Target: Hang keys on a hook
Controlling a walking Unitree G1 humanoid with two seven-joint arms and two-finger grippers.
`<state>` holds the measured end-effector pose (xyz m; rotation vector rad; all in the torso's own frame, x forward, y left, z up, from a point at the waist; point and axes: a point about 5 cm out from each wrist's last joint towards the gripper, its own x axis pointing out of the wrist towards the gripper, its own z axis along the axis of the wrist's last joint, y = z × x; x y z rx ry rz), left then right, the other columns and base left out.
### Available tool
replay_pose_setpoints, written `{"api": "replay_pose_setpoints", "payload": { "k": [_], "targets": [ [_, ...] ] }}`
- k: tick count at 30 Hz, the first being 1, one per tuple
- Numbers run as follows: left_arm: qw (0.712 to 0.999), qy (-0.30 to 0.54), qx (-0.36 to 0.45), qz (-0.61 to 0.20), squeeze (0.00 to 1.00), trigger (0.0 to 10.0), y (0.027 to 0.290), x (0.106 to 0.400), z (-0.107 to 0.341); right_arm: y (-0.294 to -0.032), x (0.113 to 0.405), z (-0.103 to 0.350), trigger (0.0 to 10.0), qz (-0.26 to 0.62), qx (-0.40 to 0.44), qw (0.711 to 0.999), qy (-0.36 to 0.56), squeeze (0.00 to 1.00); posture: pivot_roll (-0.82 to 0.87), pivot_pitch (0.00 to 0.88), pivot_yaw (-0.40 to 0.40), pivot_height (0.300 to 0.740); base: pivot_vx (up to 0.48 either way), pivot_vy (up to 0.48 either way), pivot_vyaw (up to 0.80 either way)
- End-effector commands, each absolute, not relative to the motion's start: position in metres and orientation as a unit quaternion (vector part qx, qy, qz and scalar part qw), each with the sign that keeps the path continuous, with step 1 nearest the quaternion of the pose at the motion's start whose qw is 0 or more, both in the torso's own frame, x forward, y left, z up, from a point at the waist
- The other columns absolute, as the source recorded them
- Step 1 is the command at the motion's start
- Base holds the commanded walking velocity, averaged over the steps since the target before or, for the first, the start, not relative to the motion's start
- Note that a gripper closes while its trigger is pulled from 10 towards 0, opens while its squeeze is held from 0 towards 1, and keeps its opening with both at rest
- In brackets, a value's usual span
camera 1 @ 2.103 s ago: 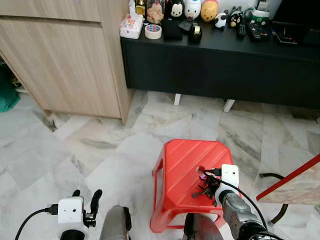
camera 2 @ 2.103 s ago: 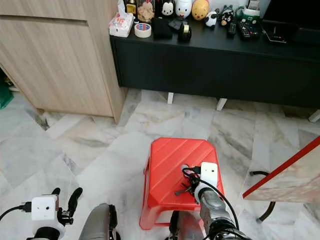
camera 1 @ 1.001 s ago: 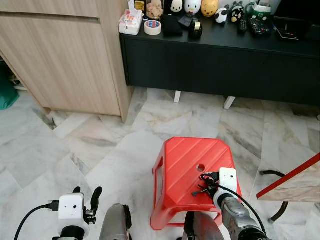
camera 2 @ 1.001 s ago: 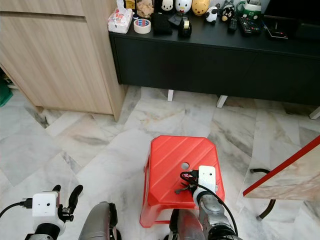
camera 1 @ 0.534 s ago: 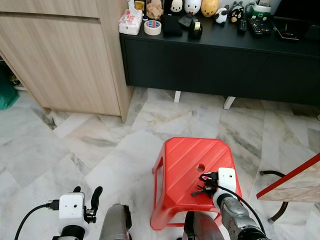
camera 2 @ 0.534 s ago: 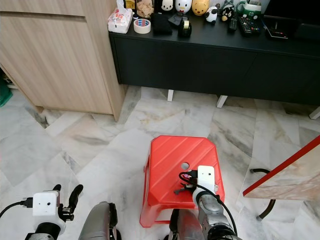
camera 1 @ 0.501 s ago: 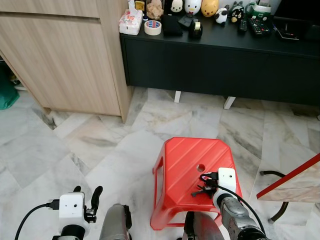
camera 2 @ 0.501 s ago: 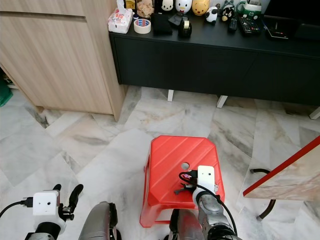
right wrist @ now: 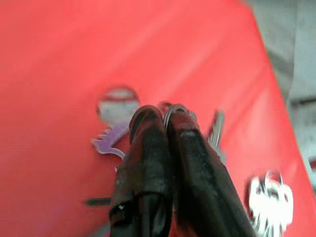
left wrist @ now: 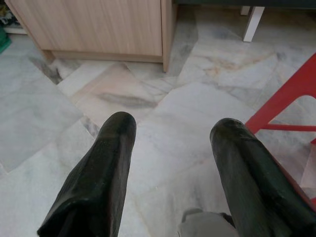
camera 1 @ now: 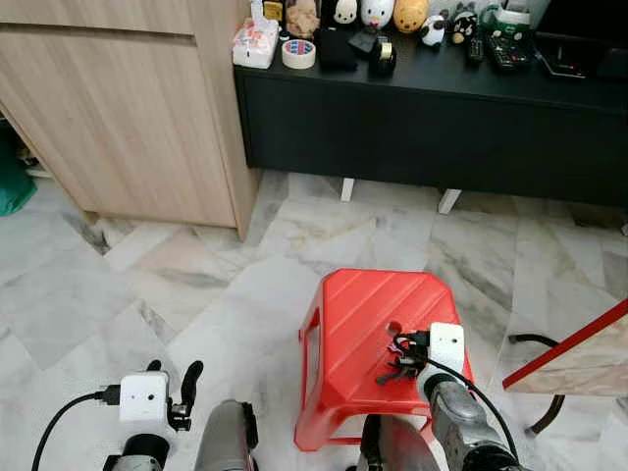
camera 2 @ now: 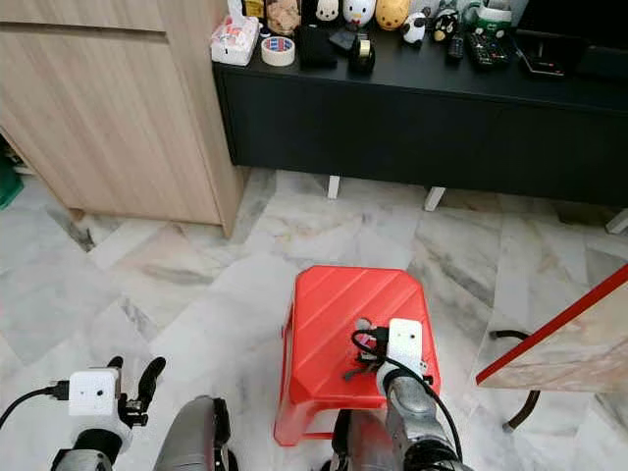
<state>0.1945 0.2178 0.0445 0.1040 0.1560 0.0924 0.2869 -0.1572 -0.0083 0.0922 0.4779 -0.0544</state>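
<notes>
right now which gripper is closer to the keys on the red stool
Right. The right gripper is at the keys on the red stool, fingers closed together. The left gripper hangs open over the floor, off to the stool's left.

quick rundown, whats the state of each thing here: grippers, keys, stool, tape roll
right gripper: fingers pressed shut on the keys, over the stool seat
left gripper: open, idle low over the marble floor
keys: bunch pinched at the ring, on the stool, not yet hung
red stool: upright on the floor
tape roll: lying flat on the black cabinet
</notes>
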Motion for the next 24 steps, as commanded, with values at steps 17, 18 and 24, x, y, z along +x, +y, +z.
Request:
{"api": "replay_pose_setpoints", "payload": {
  "k": [17,18,24],
  "targets": [
    [0.994,0.072,0.057,0.052,0.00,10.0,0.220,0.210,0.039,-0.177,0.261,0.001,0.0,-0.044,0.037,0.988,0.143,0.00,0.12,0.052,-0.112,0.625,0.000,0.000,0.00],
    [0.995,0.070,0.057,0.052,0.00,10.0,0.220,0.211,0.040,-0.178,0.260,0.001,0.0,-0.046,0.035,0.988,0.142,0.00,0.12,0.050,-0.112,0.625,0.000,0.000,0.00],
    [0.995,0.067,0.056,0.052,0.00,10.0,0.220,0.217,0.039,-0.184,0.258,0.002,0.0,-0.050,0.027,0.988,0.146,0.00,0.11,0.036,-0.110,0.625,0.000,0.000,0.00]
  ]
}}
